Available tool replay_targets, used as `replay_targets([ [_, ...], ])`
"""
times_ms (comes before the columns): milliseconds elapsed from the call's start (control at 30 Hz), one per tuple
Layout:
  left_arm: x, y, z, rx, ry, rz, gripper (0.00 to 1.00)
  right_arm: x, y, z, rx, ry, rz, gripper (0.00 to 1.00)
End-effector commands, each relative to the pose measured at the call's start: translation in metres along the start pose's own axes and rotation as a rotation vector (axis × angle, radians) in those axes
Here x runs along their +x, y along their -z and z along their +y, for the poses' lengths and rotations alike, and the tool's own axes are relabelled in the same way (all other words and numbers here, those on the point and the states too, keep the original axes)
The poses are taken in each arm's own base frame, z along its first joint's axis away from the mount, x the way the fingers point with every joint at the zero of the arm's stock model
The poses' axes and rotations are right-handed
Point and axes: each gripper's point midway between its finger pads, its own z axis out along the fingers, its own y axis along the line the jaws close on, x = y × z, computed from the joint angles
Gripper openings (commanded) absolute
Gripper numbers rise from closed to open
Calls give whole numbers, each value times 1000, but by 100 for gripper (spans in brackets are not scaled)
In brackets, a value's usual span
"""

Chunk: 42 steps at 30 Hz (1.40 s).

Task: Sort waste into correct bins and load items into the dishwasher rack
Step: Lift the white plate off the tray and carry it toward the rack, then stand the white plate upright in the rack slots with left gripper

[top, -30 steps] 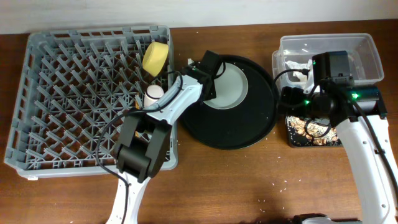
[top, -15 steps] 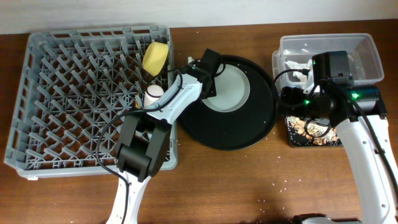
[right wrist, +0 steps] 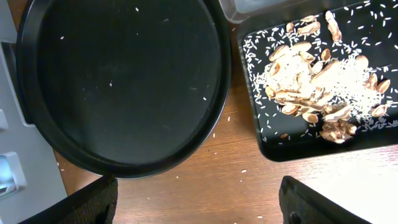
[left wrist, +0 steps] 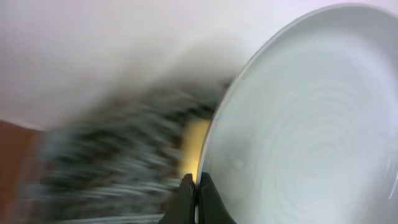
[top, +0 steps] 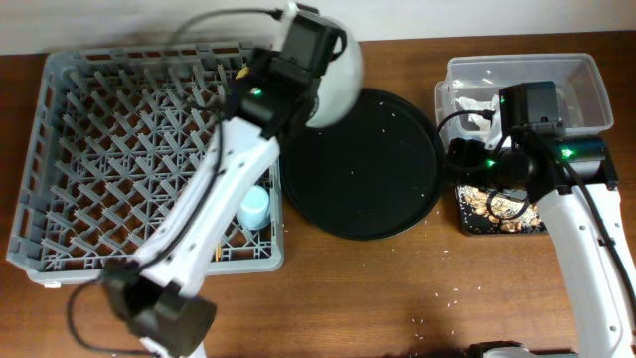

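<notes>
My left gripper (left wrist: 196,193) is shut on the rim of the pale grey-white plate (left wrist: 298,124) and holds it tilted in the air over the back right corner of the grey dishwasher rack (top: 119,149). The plate also shows in the overhead view (top: 338,80). A light-blue cup (top: 255,206) sits in the rack's front right part. A yellow blur (left wrist: 196,146), likely the bowl, shows behind the plate; the pink cup is hidden. My right gripper (right wrist: 205,205) is open and empty above the table, between the round tray and the shallow black tray (right wrist: 292,152) of food scraps (right wrist: 311,81).
The large round black tray (top: 368,169) lies between the rack and the bins, bare but for a few grains. The clear tub (top: 586,80) at the back right holds white napkins (top: 477,104). Rice grains are scattered on the wood table (top: 427,308).
My left arm has lifted the plate off the round black tray, up and back toward the rack's right corner. The light-blue cup now shows. The right arm has not moved.
</notes>
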Motion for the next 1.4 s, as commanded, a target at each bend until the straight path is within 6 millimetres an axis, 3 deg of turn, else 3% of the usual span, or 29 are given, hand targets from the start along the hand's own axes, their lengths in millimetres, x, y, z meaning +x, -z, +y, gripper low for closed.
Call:
replay_targets([
  [0, -9, 13, 82, -375, -153, 13, 0, -2, 1, 0, -2, 4, -5, 84],
  [100, -2, 2, 107, -429, -216, 63, 0, -1, 1, 0, -1, 4, -3, 84],
  [267, 7, -23, 151, -530, -181, 115, 0, -1, 1, 0, -1, 5, -2, 84],
  [433, 26, -59, 163, -568, -178, 178, 0, 0, 1, 0, 0, 4, 1, 84],
  [700, 54, -113, 159, -637, -190, 246, 0, 5, 1, -3, 12, 13, 22, 84],
  [1033, 74, -145, 143, -628, -219, 283, 0, 6, 2, -4, 14, 13, 28, 84],
  [1367, 80, -180, 94, -339, -215, 237, 1, 7, 2, -3, 13, 12, 29, 84],
])
